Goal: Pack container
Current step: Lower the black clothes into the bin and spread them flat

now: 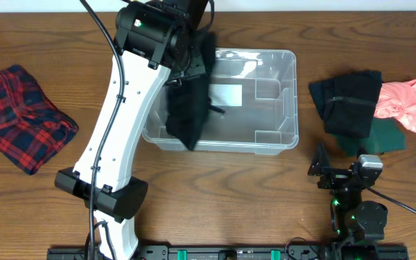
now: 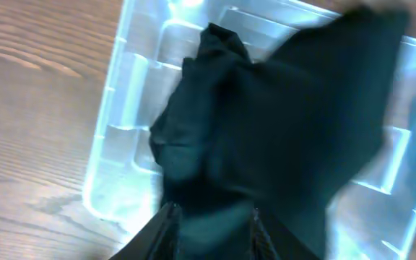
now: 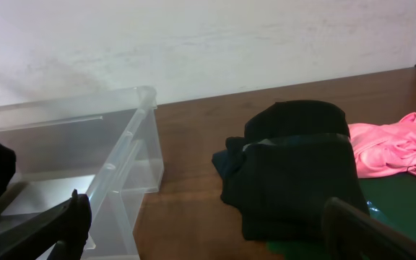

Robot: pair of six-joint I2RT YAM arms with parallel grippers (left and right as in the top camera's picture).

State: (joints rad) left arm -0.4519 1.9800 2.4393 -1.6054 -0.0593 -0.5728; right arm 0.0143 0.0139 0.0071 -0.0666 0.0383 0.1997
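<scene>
Brown wood-grain table [image 1: 251,202] filled the overhead view, with a pale wall behind it in the right wrist view. Across it, the largest thing was the white left arm [image 1: 121,123], which reached from the near edge up to the container's left end.

Next came the container [image 1: 266,143], a clear rectangular bin with rounded corners and a rimmed edge. It stood upright at the middle of the table, open side up. Its see-through walls showed moulded steps inside.

A black garment [image 1: 186,108] hung from the left gripper [image 2: 214,227]. It draped down over the bin's left part, and its lower end reached the near wall. The left wrist view was blurred, so we could only say that the two fingers seemed to be opening around the cloth, which bunched between them.

At the far left lay a crumpled red and blue plaid cloth [image 1: 20,115], well apart from the bin. To the right of the bin sat a small heap: a black folded piece [image 1: 345,101], a dark green piece [image 1: 381,137] partly under it and a pink piece [image 1: 403,101] at the outer edge.

Near the front right, the right gripper [image 3: 206,209] rested with its fingers spread wide, holding nothing.

Smallest was the white label [image 1: 226,94] on the bin's base, just beside the hanging garment.
</scene>
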